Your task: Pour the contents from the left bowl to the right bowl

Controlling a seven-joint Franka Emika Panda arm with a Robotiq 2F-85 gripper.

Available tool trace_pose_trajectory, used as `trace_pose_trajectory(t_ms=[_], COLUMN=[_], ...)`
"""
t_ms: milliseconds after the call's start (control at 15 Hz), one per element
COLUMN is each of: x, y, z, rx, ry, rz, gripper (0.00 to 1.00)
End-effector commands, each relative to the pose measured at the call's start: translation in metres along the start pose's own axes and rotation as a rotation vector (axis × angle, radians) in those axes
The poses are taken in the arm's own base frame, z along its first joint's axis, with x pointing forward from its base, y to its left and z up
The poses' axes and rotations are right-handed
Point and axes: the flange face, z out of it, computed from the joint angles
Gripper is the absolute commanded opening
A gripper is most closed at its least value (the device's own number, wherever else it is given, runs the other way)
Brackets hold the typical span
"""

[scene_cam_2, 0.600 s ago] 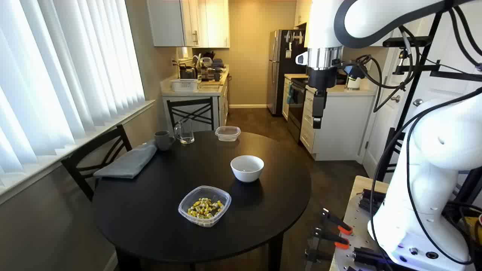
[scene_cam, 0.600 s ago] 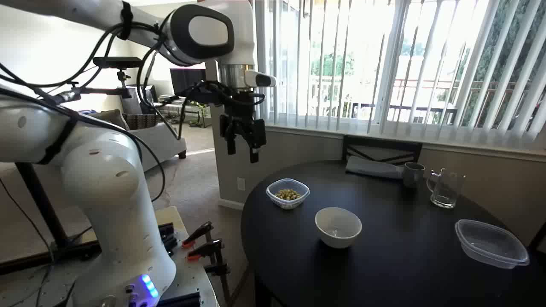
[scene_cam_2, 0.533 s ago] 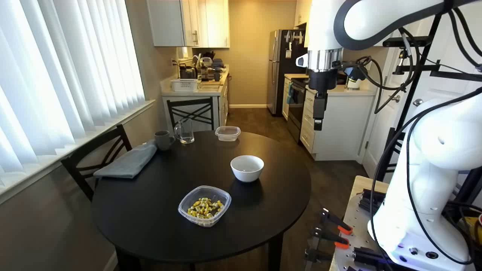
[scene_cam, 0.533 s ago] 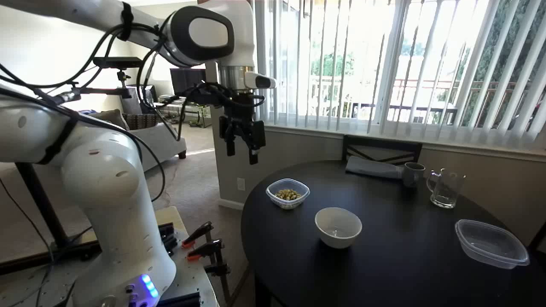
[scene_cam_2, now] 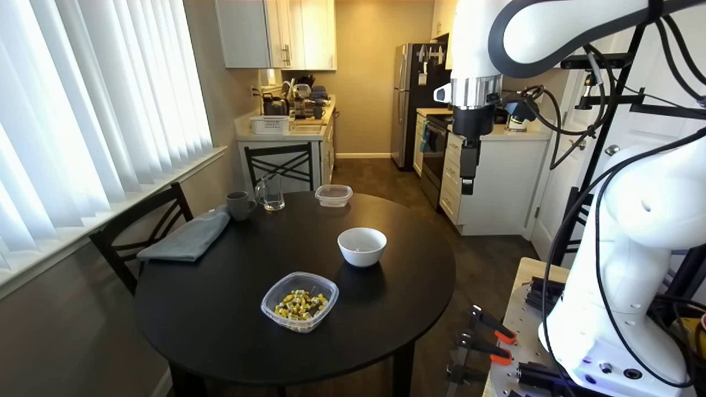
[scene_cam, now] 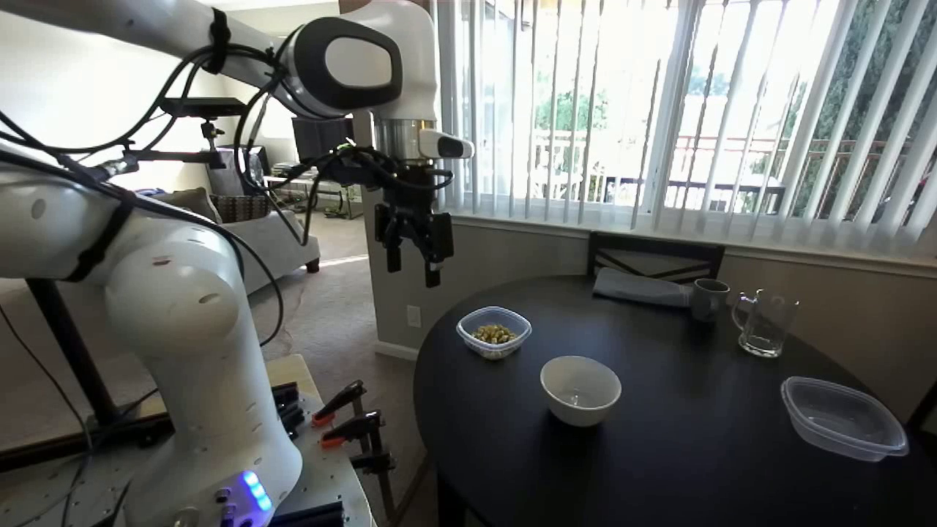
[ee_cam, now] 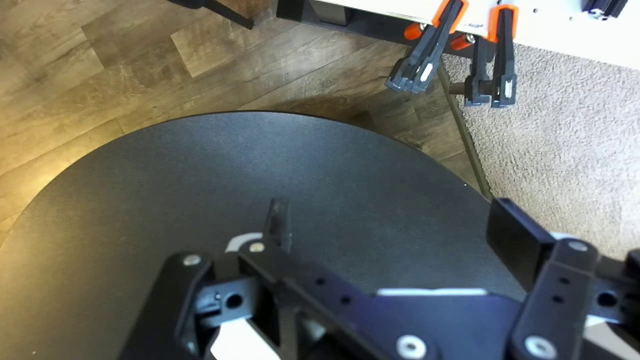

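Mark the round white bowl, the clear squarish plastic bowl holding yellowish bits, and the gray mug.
Round white bowl (scene_cam_2: pixel 362 257): in an exterior view, on its outer wall.
Clear squarish plastic bowl (scene_cam_2: pixel 300 282): in an exterior view, on its inner wall.
Gray mug (scene_cam_2: pixel 239 207): in an exterior view, on its body.

No lettering, number or sign is legible

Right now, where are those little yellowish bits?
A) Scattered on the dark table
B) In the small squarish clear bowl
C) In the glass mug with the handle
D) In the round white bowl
B, since both exterior views show the yellowish bits heaped inside the small squarish clear bowl.
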Motion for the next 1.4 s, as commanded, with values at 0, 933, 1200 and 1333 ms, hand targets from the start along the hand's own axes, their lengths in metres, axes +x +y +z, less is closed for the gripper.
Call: trace_pose_trajectory(t_ms=[0, 933, 1200, 1333], x=[0.0, 0.162, 0.208, 0.233], y=[0.0, -0.109, -0.095, -0.095], z=[-0.001, 0.02, 0.086, 0.117], rx=[0.0, 0.04, 0.06, 0.061], ry=[-0.001, 0.213, 0.142, 0.124], rz=[0.0, 0.07, 0.073, 0.067], gripper=[1.0, 1.0, 1.0, 1.0])
